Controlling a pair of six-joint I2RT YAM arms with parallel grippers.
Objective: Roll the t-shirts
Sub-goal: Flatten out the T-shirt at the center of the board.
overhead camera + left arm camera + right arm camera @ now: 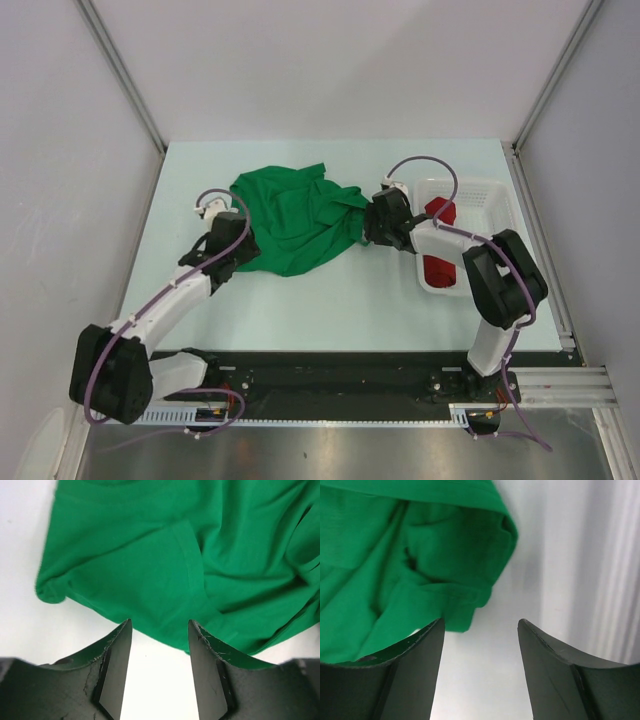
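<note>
A crumpled green t-shirt (295, 215) lies spread on the pale table. My left gripper (248, 256) is at the shirt's near-left hem; in the left wrist view the gripper (160, 626) stands open, bare table between the fingers and the green t-shirt (165, 565) just beyond the tips. My right gripper (364, 228) is at the shirt's bunched right end. In the right wrist view the gripper (480, 624) is open and empty, the green t-shirt (405, 565) ahead and to its left. A rolled red t-shirt (440, 270) lies in the white basket (492, 190).
The basket stands at the right side of the table, close behind my right arm. Grey walls and metal posts enclose the table on the left, back and right. A black rail with the arm bases runs along the near edge.
</note>
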